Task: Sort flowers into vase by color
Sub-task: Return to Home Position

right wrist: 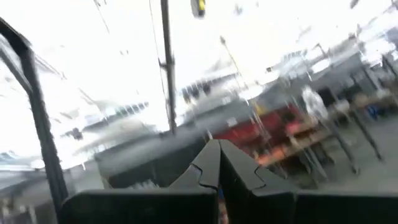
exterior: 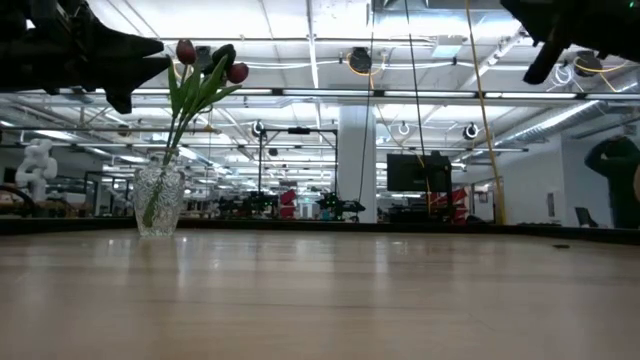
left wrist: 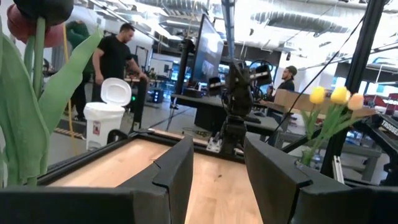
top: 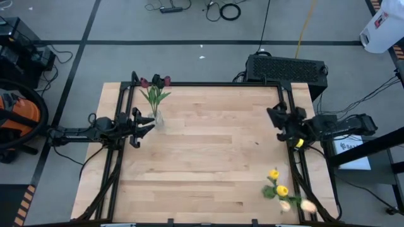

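High view is showing the left gripper hovering over one side of the wooden table, its jaws standing apart with nothing between them. A clear glass vase is standing just beside the tips of those jaws. It is holding the dark red tulips, whose heads are leaning away from the gripper. Vase and fingertip are not touching.

Left wrist view is showing the left gripper with bare table in its open gap. One dark red tulip head and its green leaves are rising close outside one finger. Straight ahead of the jaws, across the table, the right arm is hanging. Beyond the other finger, the yellow tulips and a cream-peach tulip are standing upright, their stems dropping behind that finger.

The right gripper is hovering at the opposite side, pointing inward. In the right wrist view, the right gripper is showing its jaws pressed together, empty. The yellow tulips and cream-peach tulips are sitting well apart from those jaws, off to their side near the table's corner.

Low view is showing the clear glass vase standing on the table beneath the left gripper.

Beyond the table, a person in a black shirt is standing by a white bin.
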Controlling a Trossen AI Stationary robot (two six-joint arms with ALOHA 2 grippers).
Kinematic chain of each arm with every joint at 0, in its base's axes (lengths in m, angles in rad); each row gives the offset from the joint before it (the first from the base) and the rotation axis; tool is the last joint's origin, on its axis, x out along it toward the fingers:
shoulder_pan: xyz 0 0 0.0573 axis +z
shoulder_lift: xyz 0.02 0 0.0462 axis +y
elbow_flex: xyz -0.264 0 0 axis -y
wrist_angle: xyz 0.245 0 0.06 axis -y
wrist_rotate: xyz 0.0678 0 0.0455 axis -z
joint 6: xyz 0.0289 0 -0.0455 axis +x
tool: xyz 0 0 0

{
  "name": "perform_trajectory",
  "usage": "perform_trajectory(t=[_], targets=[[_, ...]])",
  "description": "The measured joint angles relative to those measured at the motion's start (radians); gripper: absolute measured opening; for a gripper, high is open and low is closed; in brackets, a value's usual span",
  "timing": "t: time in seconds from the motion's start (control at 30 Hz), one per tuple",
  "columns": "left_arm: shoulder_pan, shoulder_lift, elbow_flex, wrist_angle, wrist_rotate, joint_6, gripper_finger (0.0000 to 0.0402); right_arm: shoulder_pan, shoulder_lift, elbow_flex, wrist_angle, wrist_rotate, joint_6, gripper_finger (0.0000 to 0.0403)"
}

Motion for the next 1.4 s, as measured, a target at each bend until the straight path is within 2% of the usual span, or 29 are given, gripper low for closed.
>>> perform_trajectory(t=[0.1, 0.2, 0.5, 0.7, 0.87, 1.03, 1.27, 1.4], targets=[[0.000, 0.000, 0.000, 0.000, 0.000, 0.005, 0.0151, 0.000, 0.000, 0.000, 0.035, 0.003, -0.056, 0.0000], [0.000, 0.000, 0.000, -0.001, 0.000, 0.005, 0.0151, 0.000, 0.000, 0.000, -0.002, 0.007, -0.068, 0.0000], [0.000, 0.000, 0.000, -0.011, 0.000, 0.001, 0.0151, 0.000, 0.001, 0.000, -0.299, -0.002, -0.069, 0.0000], [0.000, 0.000, 0.000, -0.011, 0.000, 0.000, 0.0151, 0.000, 0.001, 0.000, -0.487, -0.077, -0.067, 0.0000], [0.000, 0.000, 0.000, -0.007, 0.000, 0.000, 0.0151, 0.000, -0.013, 0.000, -0.543, -0.079, -0.069, 0.0000], [0.000, 0.000, 0.000, 0.002, 0.000, -0.003, 0.0151, 0.000, -0.115, 0.000, -0.582, -0.080, -0.125, 0.0000], [0.000, 0.000, 0.000, 0.003, 0.000, -0.002, 0.0151, 0.000, -0.372, 0.000, -0.942, -0.151, -0.029, 0.0000], [0.000, 0.000, 0.000, -0.004, 0.000, 0.006, 0.0151, 0.000, -0.385, 0.005, -1.024, -0.231, -0.028, 0.0000]])
